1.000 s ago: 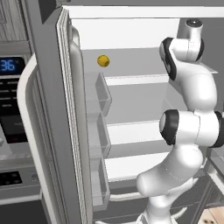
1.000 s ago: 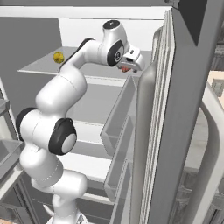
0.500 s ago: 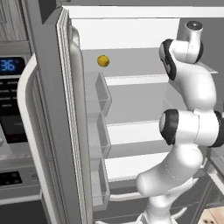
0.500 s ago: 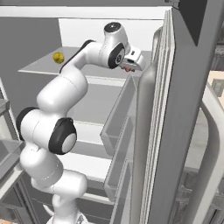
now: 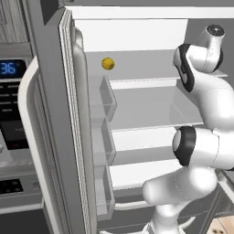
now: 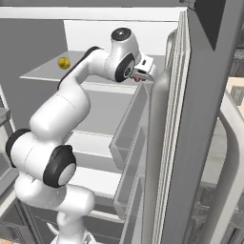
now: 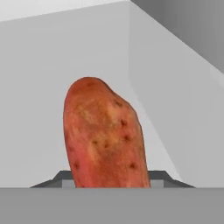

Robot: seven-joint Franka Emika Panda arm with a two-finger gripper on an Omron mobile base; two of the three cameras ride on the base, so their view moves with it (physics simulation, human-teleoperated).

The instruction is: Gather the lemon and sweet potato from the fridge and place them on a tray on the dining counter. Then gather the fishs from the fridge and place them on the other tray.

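**Sweet potato between the jaws, top fridge shelf**

Fridge (image 5: 68, 137) open, both doors swung wide. Left door standing edge-on through the left half of the left base view, its three clear bins stacked one above another on the white inner side. Right door edge-on through the right half of the right base view, likewise lined with clear bins.

Lemon (image 5: 108, 63) resting on the top shelf, upper centre of the left base view, against the pale back wall. Same lemon (image 6: 64, 62) at the upper left of the right base view, well apart from the gripper.

Arm reaching up from the lower corner to the top shelf level. Gripper (image 6: 139, 76) at upper centre of the right base view, just beside the inner edge of the right door, a small reddish patch visible at its tip.

Sweet potato (image 7: 105, 135) filling the middle of the hand view, orange-red with darker speckles, long axis pointing up the frame, lower end hidden at the grey band. Dark finger tips (image 7: 59, 178) showing at either side of its base, pressed close against it: jaws partly closed, gripping the sweet potato. White fridge walls behind, meeting in a corner at the upper right of the hand view.
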